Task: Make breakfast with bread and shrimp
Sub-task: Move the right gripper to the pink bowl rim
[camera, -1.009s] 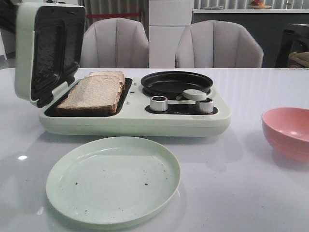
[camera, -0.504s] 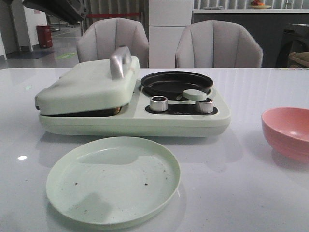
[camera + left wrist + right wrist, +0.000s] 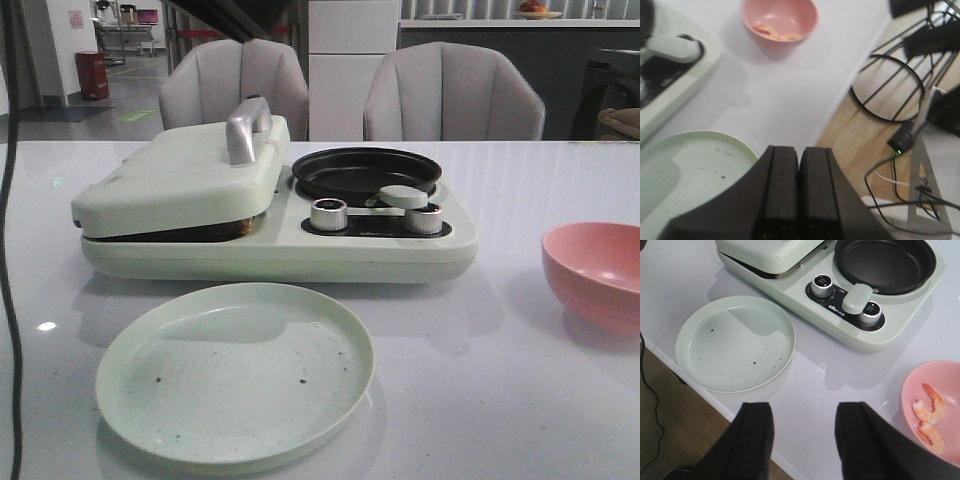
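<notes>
The bread is hidden under the closed lid (image 3: 185, 175) of the pale green breakfast maker (image 3: 280, 250); the lid has a silver handle (image 3: 245, 125). Shrimp (image 3: 929, 415) lie in the pink bowl (image 3: 935, 410), which stands to the right of the maker. They also show in the left wrist view (image 3: 775, 34). My left gripper (image 3: 799, 152) is shut and empty, above the front table edge beside the green plate (image 3: 685, 170). My right gripper (image 3: 802, 412) is open and empty, over the table's front edge between plate and bowl. Neither gripper shows in the front view.
A pale green plate (image 3: 235, 372) lies in front of the maker. An empty black pan (image 3: 365, 172) sits on the maker's right half, behind two silver knobs (image 3: 328, 213). The pink bowl (image 3: 595, 275) stands at the right. A black cable (image 3: 8, 250) hangs at the left.
Earlier the lid stood open with the bread showing. It is now shut over the bread. A dark arm part at the top has shifted rightward, and a cable has come into view.
</notes>
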You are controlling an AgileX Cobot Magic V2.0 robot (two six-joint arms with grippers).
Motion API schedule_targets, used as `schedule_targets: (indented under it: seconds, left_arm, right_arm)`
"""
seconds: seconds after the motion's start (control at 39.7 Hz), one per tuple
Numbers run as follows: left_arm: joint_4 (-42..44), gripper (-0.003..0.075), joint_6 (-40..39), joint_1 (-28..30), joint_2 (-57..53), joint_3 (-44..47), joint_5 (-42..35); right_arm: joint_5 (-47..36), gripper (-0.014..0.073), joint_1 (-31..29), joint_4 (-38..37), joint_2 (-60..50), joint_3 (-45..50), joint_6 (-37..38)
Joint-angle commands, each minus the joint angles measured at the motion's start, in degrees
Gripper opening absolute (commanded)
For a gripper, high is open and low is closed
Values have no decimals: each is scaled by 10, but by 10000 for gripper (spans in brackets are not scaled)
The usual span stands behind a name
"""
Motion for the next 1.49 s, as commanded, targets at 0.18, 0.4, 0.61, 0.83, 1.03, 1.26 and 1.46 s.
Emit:
schedule_targets:
  seconds: [0.18,0.4,0.61,0.83,1.03,1.26,1.46]
  left_arm:
    - [329,104,-338,-96,-72,11,-47]
    - [340,104,-353,-97,-147,25,-96]
    - [340,104,-355,-92,-224,109,-210]
    - [341,99,-355,-92,-256,144,-265]
    - [341,99,-355,-92,-256,144,-266]
    - [341,99,-355,-92,-256,144,-266]
    - [341,99,-355,-92,-256,144,-266]
  right_arm:
    - [-43,413,-1,-4,-2,-17,0]
    - [-43,413,-1,-4,-2,-17,0]
    - [-43,413,-1,-4,-2,-17,0]
    - [-43,413,-1,-4,-2,-17,0]
    - [-43,413,-1,-4,-2,-17,0]
    - [-43,413,-1,-4,-2,-17,0]
    - [-43,413,-1,-4,-2,-17,0]
